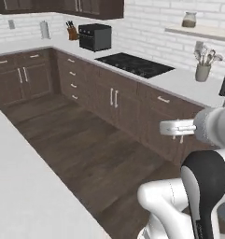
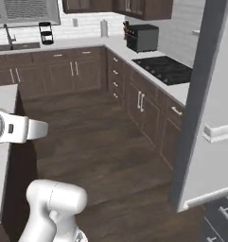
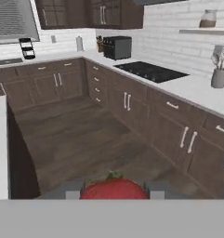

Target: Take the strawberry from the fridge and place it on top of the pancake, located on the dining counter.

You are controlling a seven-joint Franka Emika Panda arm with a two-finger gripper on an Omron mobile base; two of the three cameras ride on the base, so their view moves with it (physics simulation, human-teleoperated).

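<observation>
Arm (image 1: 205,186) raised over the wood floor (image 3: 81,139), forearm level, hand pointed along the row of brown wall cabinets (image 3: 132,104). Strawberry (image 3: 114,189) seated between the two fingers (image 3: 72,190) at the bottom of the hand view, clamped on both sides. Fridge door (image 2: 214,104) standing open at the right of the right base view. White worktop (image 1: 20,186) bordering the left base view.

a home kitchen: brown cabinets (image 1: 109,95) under white counters (image 1: 179,81), a black cooktop (image 1: 135,64), toaster oven (image 1: 95,37) (knife block (image 1: 72,31) beside it), sink faucet (image 2: 9,35).
</observation>
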